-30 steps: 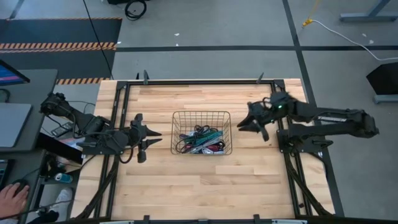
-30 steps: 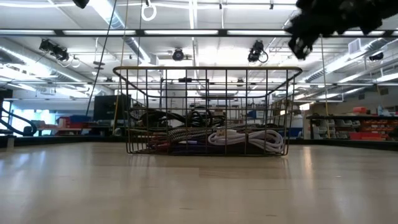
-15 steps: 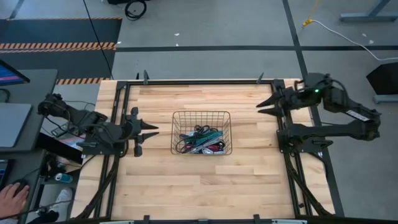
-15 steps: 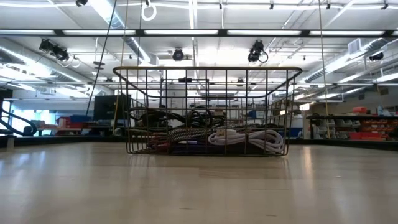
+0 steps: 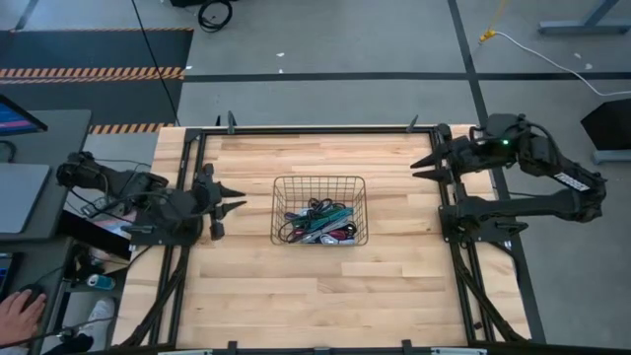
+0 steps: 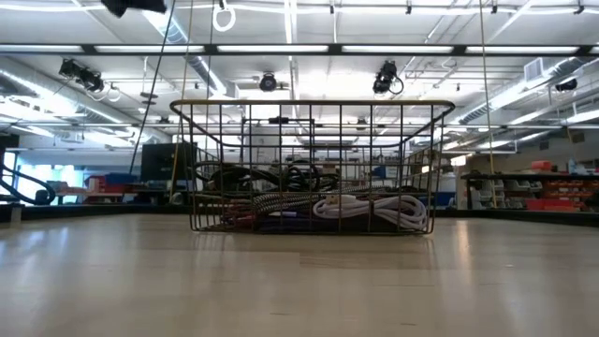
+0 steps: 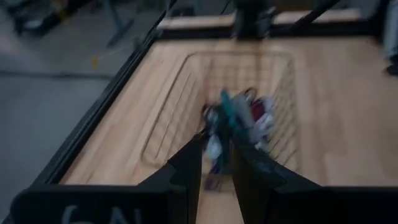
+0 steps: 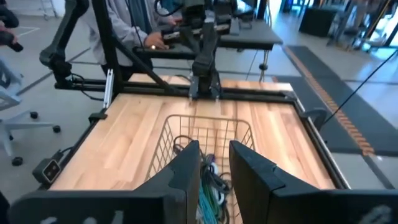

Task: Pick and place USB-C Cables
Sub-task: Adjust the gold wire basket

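Jaws empty, USB-C Cables (image 5: 320,224) well apart

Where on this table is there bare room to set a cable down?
Bare wood lies all around the wire basket: the wide near strip of the table, the far strip, and the gaps toward the left gripper and the right gripper. Only the basket is crowded, packed with USB-C cables.

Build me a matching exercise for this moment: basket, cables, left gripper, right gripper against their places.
Things:
1 wire basket
2 USB-C cables
3 left gripper
4 right gripper

Places:
A piled inside the basket
B at the table's left edge, empty
C middle of the table
D at the table's right edge, toward the far side, empty

Pairs: 1-C, 2-A, 3-B, 4-D
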Tool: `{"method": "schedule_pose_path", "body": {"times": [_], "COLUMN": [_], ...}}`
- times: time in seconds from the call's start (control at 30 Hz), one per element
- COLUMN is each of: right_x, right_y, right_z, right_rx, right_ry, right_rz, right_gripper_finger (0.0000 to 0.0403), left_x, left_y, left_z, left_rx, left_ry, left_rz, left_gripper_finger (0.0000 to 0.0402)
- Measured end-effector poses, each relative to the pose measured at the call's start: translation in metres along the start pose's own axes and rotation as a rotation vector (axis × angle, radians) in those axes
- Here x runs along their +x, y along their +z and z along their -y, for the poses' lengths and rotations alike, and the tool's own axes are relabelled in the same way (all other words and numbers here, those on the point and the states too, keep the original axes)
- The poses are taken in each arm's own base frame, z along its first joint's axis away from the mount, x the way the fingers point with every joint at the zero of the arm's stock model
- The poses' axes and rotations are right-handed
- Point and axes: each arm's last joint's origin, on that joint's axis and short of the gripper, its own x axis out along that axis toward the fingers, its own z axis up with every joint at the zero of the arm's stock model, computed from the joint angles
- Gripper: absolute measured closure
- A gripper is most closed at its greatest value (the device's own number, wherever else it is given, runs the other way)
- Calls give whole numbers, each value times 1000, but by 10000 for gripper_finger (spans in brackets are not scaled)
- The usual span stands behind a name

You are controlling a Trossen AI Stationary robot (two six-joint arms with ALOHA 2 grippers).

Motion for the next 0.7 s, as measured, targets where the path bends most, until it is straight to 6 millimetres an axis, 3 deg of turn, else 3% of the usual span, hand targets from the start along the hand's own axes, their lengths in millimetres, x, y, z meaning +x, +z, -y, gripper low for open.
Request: {"method": "schedule_pose_path", "body": {"times": [0.2,0.33,0.5,0.7], "right_x": [11,20,30,36], "right_y": [3,6,11,16], "right_z": [4,6,8,3], "right_rx": [2,-1,-6,-33], "right_ry": [3,44,93,144], "right_rz": [3,18,43,85], "right_gripper_finger": [310,310,310,310], "left_x": [11,28,64,112], "left_y": [-3,3,2,0], "left_z": [-16,-23,-35,-64], "left_rx": [-53,-23,-14,-5], "left_ry": [130,187,253,332], "left_rz": [-61,-62,-163,-212], "left_gripper_finger": [312,312,312,312]}}
